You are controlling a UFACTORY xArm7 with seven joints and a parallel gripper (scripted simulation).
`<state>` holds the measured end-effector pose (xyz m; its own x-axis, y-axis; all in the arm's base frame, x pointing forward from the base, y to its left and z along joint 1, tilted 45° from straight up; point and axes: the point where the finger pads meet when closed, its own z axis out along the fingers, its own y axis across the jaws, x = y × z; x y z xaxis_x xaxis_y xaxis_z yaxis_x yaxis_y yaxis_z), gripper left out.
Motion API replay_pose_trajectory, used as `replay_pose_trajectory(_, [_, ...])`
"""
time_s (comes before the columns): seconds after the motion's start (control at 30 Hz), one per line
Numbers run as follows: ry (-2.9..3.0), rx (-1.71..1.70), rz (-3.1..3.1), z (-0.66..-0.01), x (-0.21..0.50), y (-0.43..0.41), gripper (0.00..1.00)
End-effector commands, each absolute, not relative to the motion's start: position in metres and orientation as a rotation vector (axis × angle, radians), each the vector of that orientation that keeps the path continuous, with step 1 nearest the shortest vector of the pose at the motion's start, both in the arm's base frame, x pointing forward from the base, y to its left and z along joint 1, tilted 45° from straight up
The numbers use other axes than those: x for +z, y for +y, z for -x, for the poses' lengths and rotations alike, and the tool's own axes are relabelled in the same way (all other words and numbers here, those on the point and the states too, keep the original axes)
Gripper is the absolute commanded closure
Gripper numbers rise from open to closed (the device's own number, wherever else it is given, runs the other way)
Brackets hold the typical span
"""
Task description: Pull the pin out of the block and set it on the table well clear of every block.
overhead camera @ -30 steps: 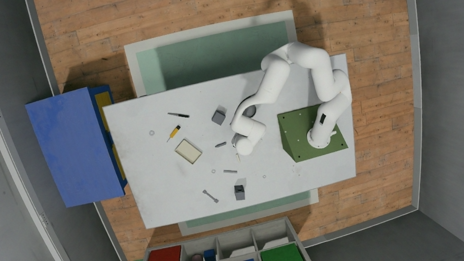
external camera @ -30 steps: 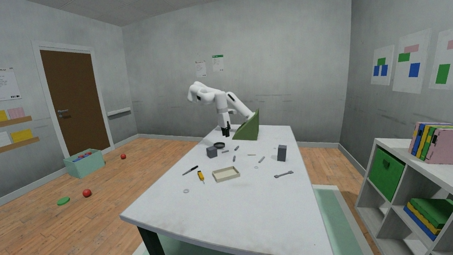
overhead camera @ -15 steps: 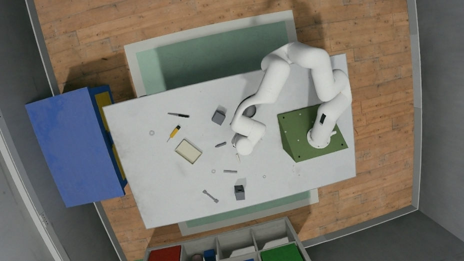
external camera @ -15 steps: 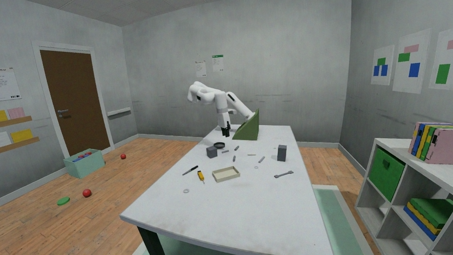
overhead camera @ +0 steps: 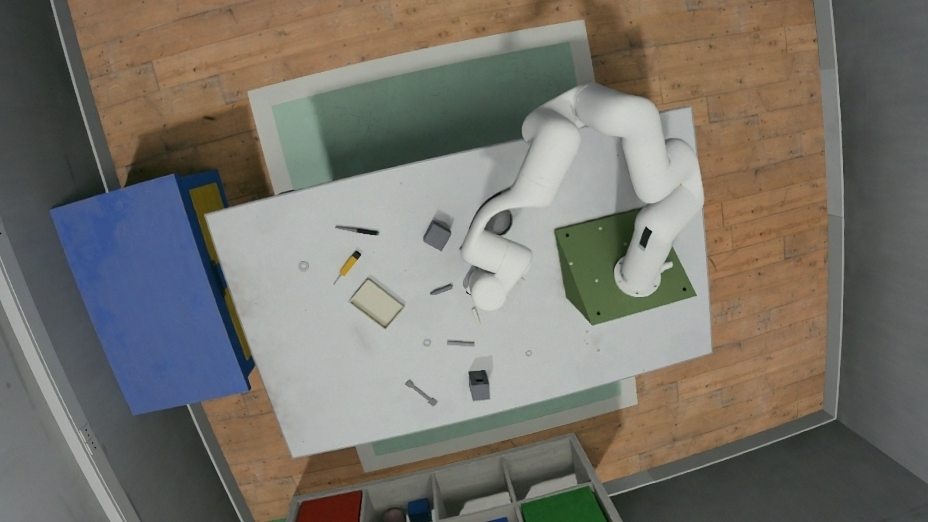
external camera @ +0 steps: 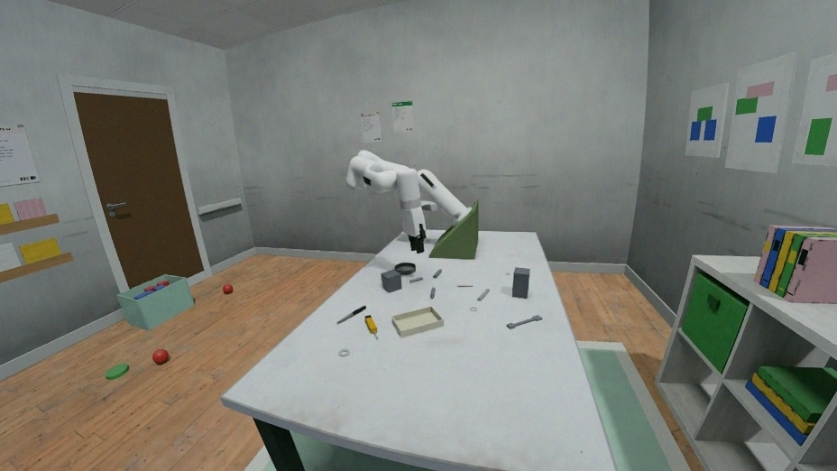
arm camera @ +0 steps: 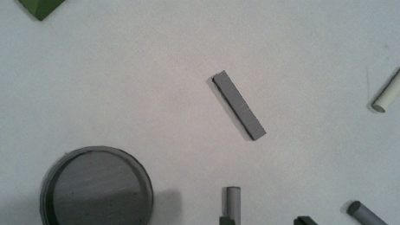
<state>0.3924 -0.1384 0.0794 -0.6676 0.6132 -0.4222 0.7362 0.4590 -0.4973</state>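
Two dark grey blocks stand on the white table. The taller block [overhead camera: 478, 384] [external camera: 520, 281] has a dark spot on its top face; I cannot tell whether that is a pin or an empty hole. The smaller block [overhead camera: 438, 235] [external camera: 390, 280] shows no pin. My gripper [overhead camera: 468, 284] [external camera: 418, 242] hangs above the table between the blocks, nearer the smaller one, and points down. Its fingertips just show at the bottom edge of the wrist view, partly open with nothing between them. A light grey pin [arm camera: 232, 202] lies on the table just beyond one fingertip.
A black round dish [arm camera: 97, 187] [external camera: 405, 268], a flat grey bar [arm camera: 238, 105], a cream rod [arm camera: 386, 96] and another grey pin [arm camera: 364, 213] lie below the gripper. A cream tray [overhead camera: 377, 301], a yellow screwdriver [overhead camera: 349, 264], a pen [overhead camera: 356, 229], a wrench [overhead camera: 421, 392] and washers lie further out. The green base wedge [overhead camera: 621, 264] stands behind.
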Motion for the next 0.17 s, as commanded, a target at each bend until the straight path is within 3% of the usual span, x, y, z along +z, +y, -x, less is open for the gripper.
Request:
replay_pose_trajectory(0.0, [2.522,-0.992,-1.175,-0.3941,0.0806,-0.1364,0.65])
replay_pose_trajectory(0.13, [2.522,-0.992,-1.175,-0.3941,0.0806,-0.1364,0.65])
